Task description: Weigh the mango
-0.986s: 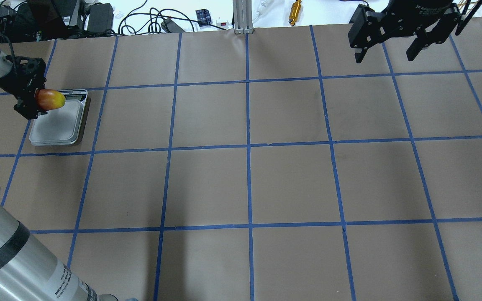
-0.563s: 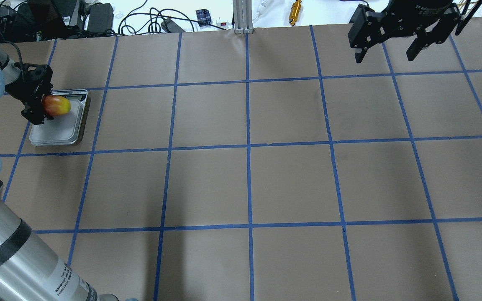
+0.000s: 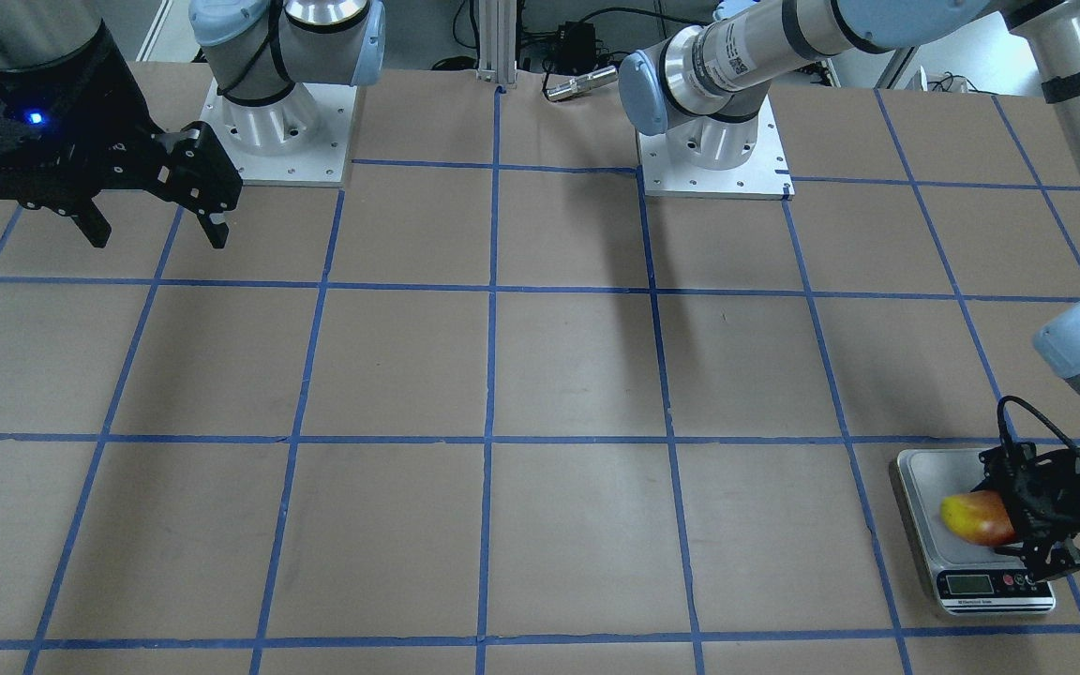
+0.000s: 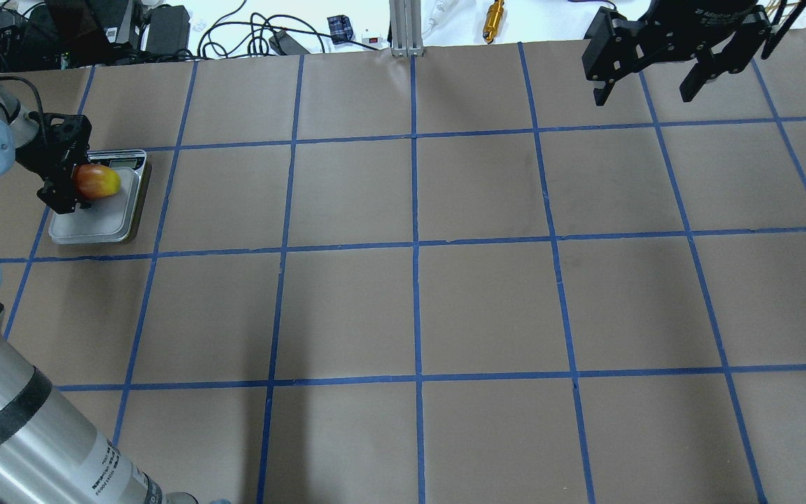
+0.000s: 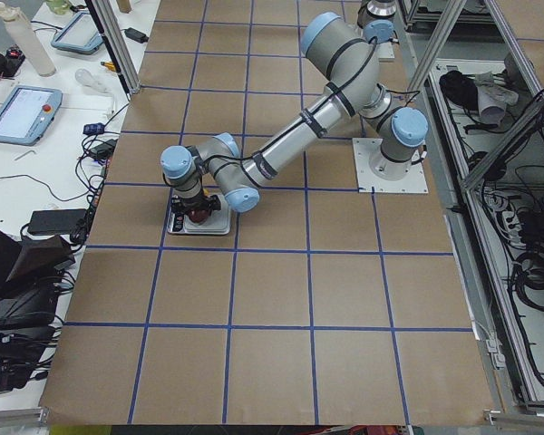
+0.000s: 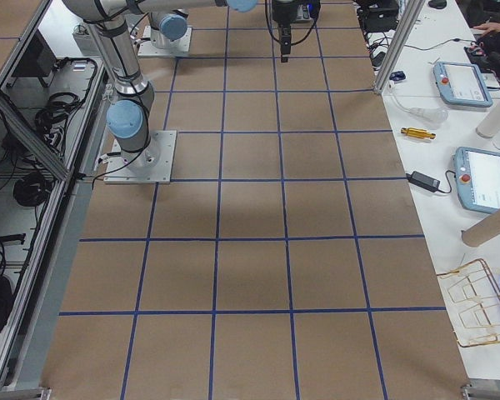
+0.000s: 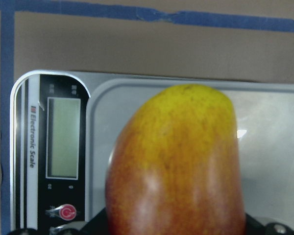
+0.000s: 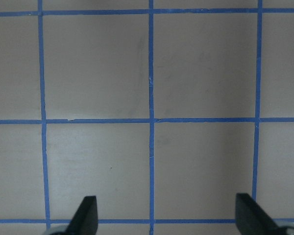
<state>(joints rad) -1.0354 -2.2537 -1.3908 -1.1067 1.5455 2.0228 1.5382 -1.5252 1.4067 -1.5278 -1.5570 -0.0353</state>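
The mango (image 4: 97, 182), yellow at one end and red-orange at the other, is between the fingers of my left gripper (image 4: 67, 178), which is opening low over the silver scale (image 4: 102, 217). It also shows in the front view (image 3: 976, 518) over the scale (image 3: 924, 478) and fills the left wrist view (image 7: 176, 166), with the scale's blank display (image 7: 62, 137) behind. I cannot tell whether the mango touches the plate. My right gripper (image 4: 648, 80) is open and empty, high over the far right of the table; its fingertips (image 8: 85, 213) show in the right wrist view.
The table is brown paper with a blue tape grid. Cables, boxes and a brass part (image 4: 493, 19) lie beyond the far edge. An aluminium post (image 4: 403, 28) stands at the back middle. Both arm bases (image 3: 713, 155) are bolted to the table.
My left gripper has moved a little right and lower with the mango, further over the scale's plate. The right arm has not moved.
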